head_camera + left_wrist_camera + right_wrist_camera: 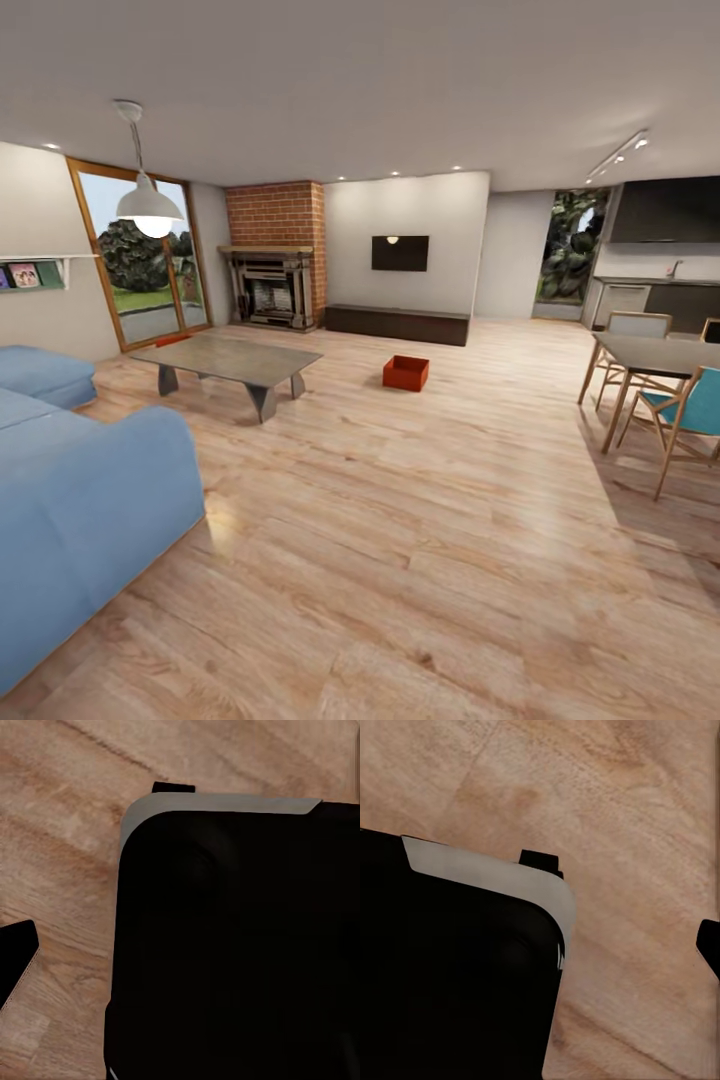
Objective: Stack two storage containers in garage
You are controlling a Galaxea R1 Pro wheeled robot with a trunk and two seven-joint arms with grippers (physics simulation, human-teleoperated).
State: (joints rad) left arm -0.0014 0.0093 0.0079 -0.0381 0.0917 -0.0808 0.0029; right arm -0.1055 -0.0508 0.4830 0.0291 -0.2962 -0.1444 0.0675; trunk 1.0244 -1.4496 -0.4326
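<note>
Listing one storage container [405, 373] on the living-room planks, we judged it light, rigid, rim-graspable; gripper states could not be told.

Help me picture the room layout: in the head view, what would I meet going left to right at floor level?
Sofa → coffee table → storage container → dining table with its chairs.
</note>
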